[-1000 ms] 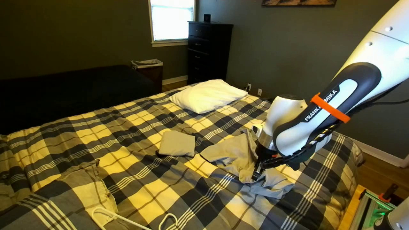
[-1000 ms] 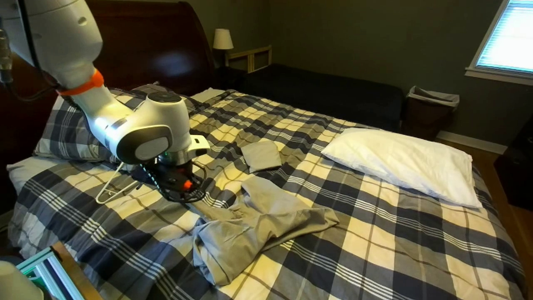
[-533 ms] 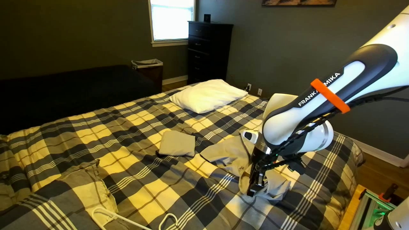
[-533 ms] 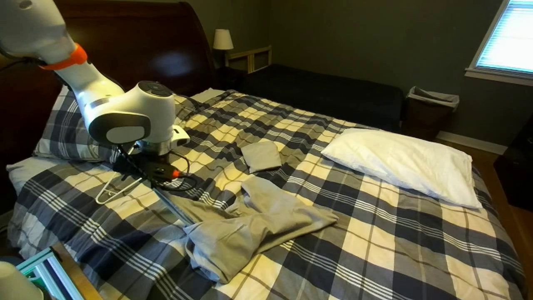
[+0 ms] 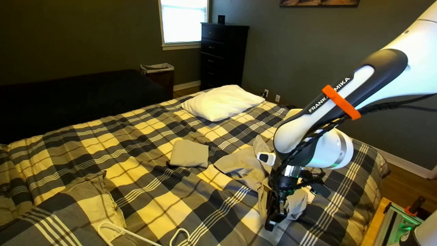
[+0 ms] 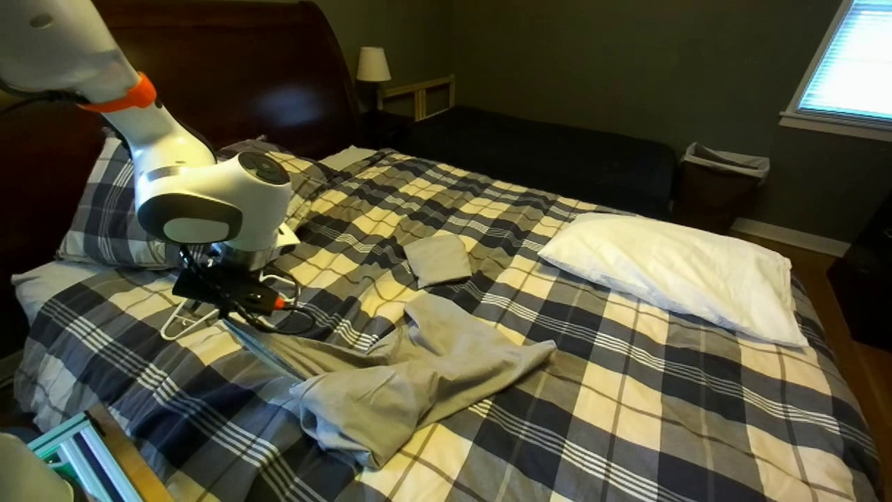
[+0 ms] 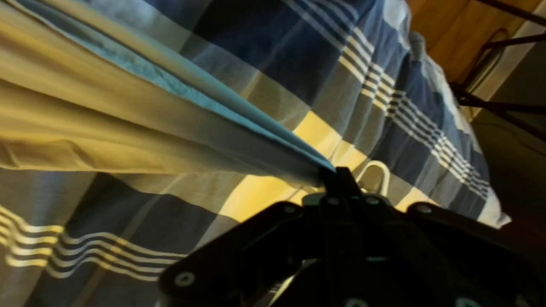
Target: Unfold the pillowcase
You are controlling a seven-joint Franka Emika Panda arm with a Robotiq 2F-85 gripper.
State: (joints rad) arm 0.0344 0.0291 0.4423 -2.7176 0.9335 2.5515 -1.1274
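Note:
The grey pillowcase lies rumpled on the plaid bed, seen in both exterior views (image 5: 240, 165) (image 6: 404, 397). My gripper is shut on one end of it, as the wrist view (image 7: 333, 175) shows. The cloth (image 7: 170, 123) stretches taut from the fingertips in long folds, with a bluish edge along one side. In an exterior view the gripper (image 5: 273, 220) points down low over the bed, with part of the pillowcase hidden behind it. The far part of the cloth remains bunched, with a raised fold and a pointed corner.
A folded grey cloth (image 5: 189, 153) lies beside the pillowcase. A white pillow (image 6: 676, 272) lies toward the foot of the bed. A white hanger (image 6: 185, 322) lies close by the gripper, also visible in the wrist view (image 7: 379, 168). Plaid pillows (image 6: 115, 216) rest against the headboard (image 6: 230, 77).
The gripper has moved toward the headboard and hanger, drawing the held end along. The cloth between gripper and bunched part is now longer and tauter, and the bunched part has shifted slightly the same way.

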